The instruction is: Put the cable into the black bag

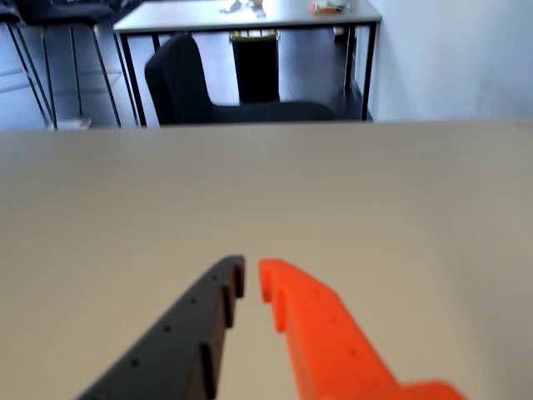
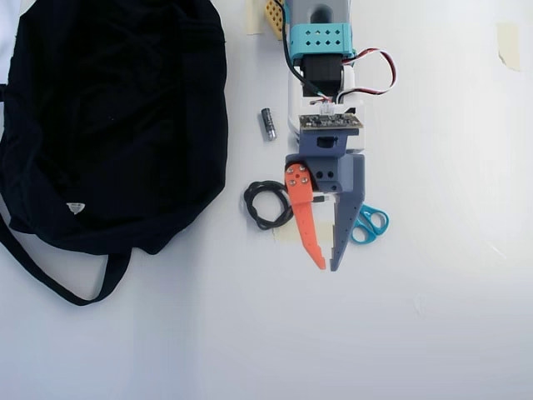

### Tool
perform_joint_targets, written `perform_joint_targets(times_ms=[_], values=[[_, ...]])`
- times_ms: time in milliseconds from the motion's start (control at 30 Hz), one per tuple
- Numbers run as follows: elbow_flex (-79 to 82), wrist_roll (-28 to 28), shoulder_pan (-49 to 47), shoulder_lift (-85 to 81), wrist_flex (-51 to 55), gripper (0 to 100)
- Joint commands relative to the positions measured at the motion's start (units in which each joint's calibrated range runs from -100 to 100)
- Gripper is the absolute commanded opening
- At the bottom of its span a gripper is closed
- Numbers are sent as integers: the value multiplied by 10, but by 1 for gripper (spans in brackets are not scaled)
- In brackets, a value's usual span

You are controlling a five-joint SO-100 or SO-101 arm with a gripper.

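The cable (image 2: 265, 204) lies as a small black coil on the white table, with a short plug end running right under the gripper. The black bag (image 2: 108, 125) is large and soft and lies at the left, with its white tag (image 2: 75, 207) and its strap (image 2: 50, 279) trailing below. My gripper (image 2: 327, 267) has an orange and a grey finger. It hovers just right of the coil with its tips past it, jaws nearly together and empty. In the wrist view the gripper (image 1: 251, 279) shows only bare table ahead. The cable and bag are out of that view.
A small battery (image 2: 268, 123) lies above the coil. Teal scissors (image 2: 367, 223) lie right of the gripper, partly under it. A tape piece (image 2: 510, 43) is at the top right. Beyond the table edge (image 1: 266, 125), the wrist view shows a chair (image 1: 187, 87) and another table.
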State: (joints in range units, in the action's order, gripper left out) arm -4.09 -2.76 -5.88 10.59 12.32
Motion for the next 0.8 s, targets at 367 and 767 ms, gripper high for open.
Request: perform_joint_targets(times_ms=[367,767], values=[[-10,-2,5,-122,488,2],[-4,26,6,-128,721,2]])
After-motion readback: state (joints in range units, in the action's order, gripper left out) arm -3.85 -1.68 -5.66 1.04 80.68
